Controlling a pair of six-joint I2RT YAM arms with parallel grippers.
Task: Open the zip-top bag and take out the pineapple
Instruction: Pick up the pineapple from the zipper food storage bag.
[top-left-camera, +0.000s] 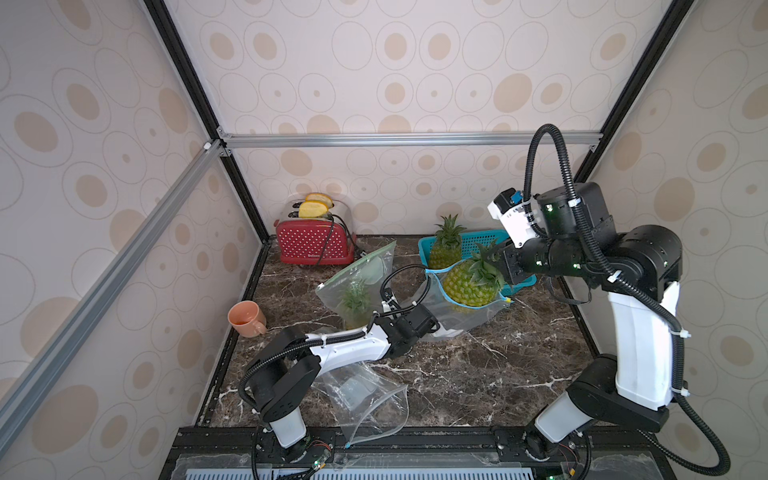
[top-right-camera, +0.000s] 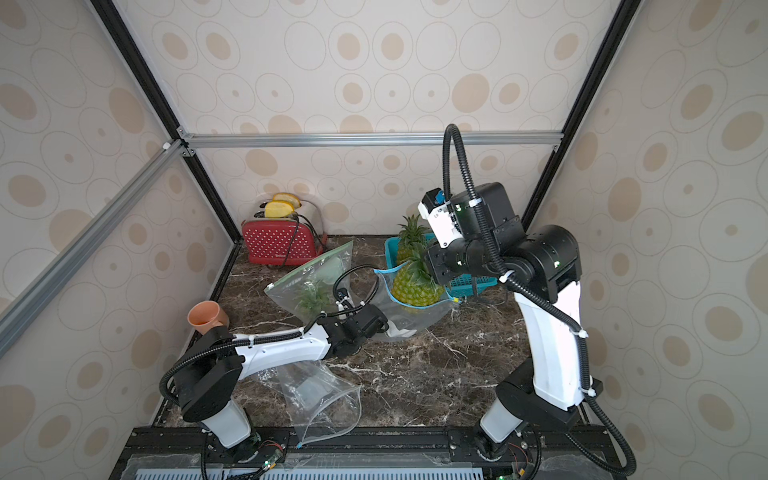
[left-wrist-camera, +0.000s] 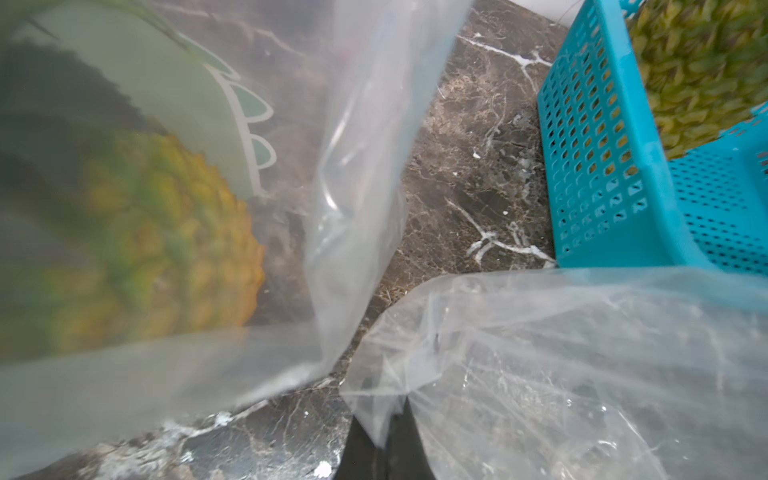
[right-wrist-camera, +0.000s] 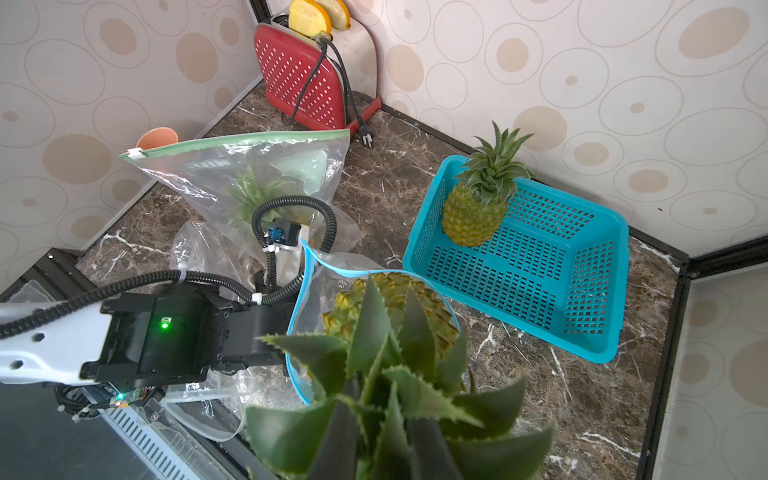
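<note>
Extraction is the step in hand: the left gripper (left-wrist-camera: 386, 432) is pressed together on a lower corner of the clear plastic zip-top bag with the blue zip rim (top-left-camera: 465, 318), anchoring it low over the dark marble tabletop (top-left-camera: 478, 374). Half out of the bag's gaping mouth sits the yellow-green scaly pineapple (top-left-camera: 469, 289), its spiky green crown (right-wrist-camera: 374, 332) pinched by the right gripper (right-wrist-camera: 382, 444) just above the fruit. Next, I judge, the right arm must lift straight up until the fruit's base clears the rim, the left anchoring the bag.

Three pineapples (top-left-camera: 469, 289) (top-left-camera: 446, 251) (top-left-camera: 355, 301), three zip-top bags (top-left-camera: 365, 270) (top-left-camera: 465, 316) (top-left-camera: 365, 399), one teal basket (top-left-camera: 482, 240), one red toaster (top-left-camera: 311, 245) holding two toast slices (top-left-camera: 312, 209) (top-left-camera: 322, 198), one orange cup (top-left-camera: 246, 319).
</note>
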